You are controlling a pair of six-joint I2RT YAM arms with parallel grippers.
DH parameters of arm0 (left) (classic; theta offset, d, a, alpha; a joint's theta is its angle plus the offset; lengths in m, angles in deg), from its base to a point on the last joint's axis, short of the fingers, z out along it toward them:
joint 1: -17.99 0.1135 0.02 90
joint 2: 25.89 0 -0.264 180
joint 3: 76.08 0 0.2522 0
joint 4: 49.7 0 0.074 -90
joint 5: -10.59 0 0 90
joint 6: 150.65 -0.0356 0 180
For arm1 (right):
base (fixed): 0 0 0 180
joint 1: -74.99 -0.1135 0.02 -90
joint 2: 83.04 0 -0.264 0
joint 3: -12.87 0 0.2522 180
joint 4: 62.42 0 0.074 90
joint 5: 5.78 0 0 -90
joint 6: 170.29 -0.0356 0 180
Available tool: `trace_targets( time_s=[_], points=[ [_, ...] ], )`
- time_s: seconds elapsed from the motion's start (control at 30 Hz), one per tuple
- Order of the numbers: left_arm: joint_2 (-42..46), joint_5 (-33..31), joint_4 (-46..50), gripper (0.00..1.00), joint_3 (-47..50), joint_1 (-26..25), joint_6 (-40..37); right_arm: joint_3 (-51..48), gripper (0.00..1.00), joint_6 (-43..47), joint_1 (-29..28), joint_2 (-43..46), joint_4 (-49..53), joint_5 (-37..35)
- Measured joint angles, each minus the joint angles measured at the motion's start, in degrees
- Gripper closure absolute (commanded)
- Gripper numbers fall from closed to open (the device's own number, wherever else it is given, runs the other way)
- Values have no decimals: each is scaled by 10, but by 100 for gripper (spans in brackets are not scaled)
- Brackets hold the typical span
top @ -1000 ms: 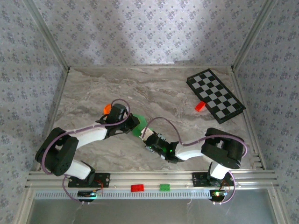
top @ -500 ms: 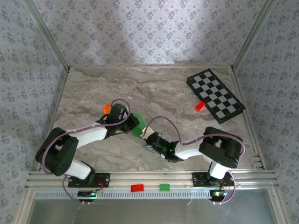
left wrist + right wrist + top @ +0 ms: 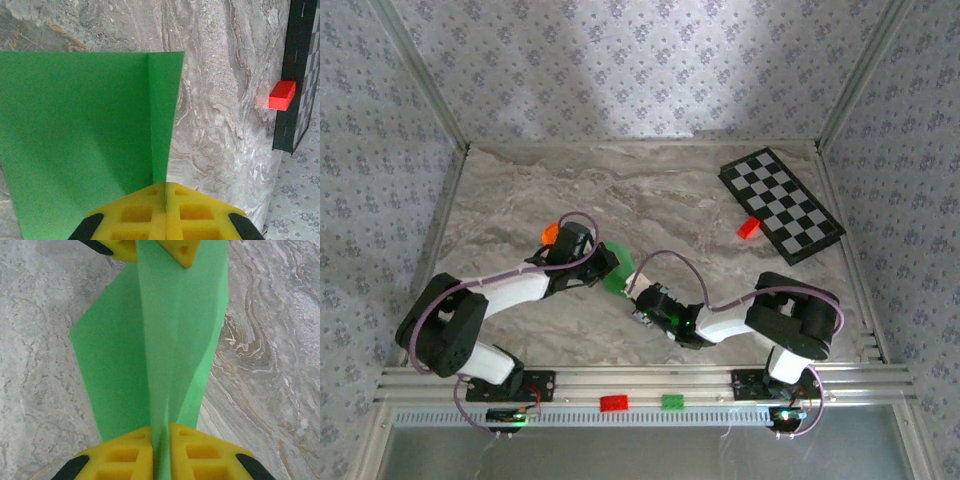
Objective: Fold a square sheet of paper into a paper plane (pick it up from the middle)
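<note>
Paper first: the square sheet of paper [image 3: 617,268] is stretched between the two pincers, over the marble surface [image 3: 660,190]. The left pincer [image 3: 165,186] is clamped tight on one edge, its yellow fingers [image 3: 135,215] pressed together where a crease runs straight away from the tips. The right pincer [image 3: 160,432] is still slightly open at the opposite end, around a raised fold that leads to the left pincer's fingers at the far side. The sheet spreads out to either side of that fold. Ahead and to the right of the left pincer, well apart from it, a red brick [image 3: 281,95] lies just beside the checkered board [image 3: 300,75].
</note>
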Motion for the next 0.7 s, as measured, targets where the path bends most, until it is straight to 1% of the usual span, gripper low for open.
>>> trace_targets(
  time_s=[0.13,0.7],
  points=[
    [0,0,0,93,0,0,0,-2,81,-6,0,0,-4,8],
    [0,0,0,94,0,0,0,-13,81,-10,6,0,-34,21]
  ],
)
